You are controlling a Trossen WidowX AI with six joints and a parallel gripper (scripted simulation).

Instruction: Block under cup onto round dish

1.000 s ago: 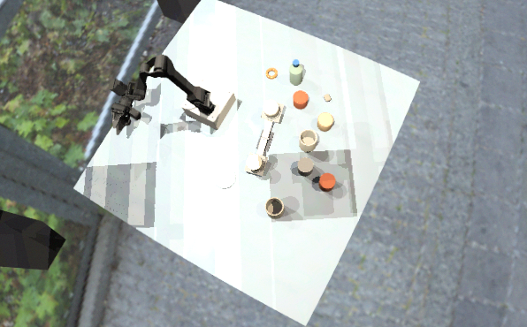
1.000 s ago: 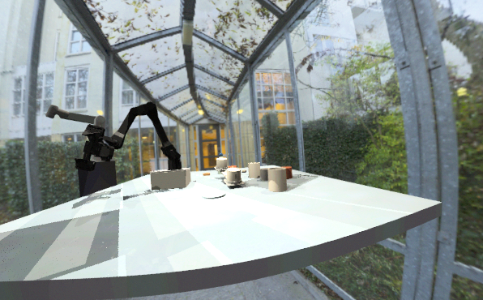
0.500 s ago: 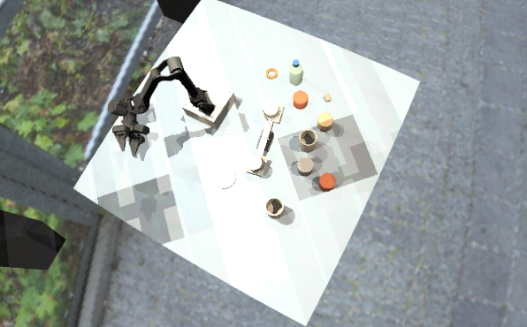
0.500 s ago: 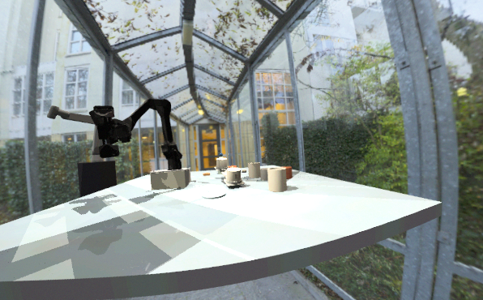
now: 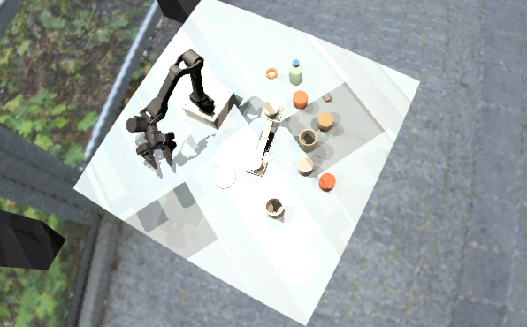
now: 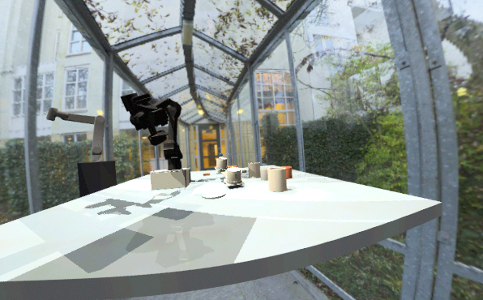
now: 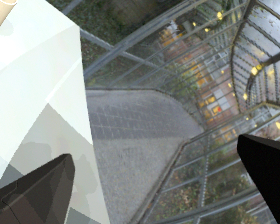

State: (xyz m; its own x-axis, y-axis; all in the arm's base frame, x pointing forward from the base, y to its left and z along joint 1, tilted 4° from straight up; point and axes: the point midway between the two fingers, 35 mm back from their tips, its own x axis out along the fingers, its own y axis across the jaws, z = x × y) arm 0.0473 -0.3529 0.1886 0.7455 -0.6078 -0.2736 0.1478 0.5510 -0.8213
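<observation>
Standing: two cups [image 5: 272, 108] (balance [image 5: 267, 138])

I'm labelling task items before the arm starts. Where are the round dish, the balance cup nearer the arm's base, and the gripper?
round dish [image 5: 225, 179]: top view, centre of the white disc.
balance cup nearer the arm's base [image 5: 271, 108]: top view, its closed top.
gripper [image 5: 160, 163]: top view, midway between its open fingertips, holding nothing.

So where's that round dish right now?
In the top view the dish lies flat on the table, just left of the balance's nearer cup, with the open jaws off to its left.
</observation>
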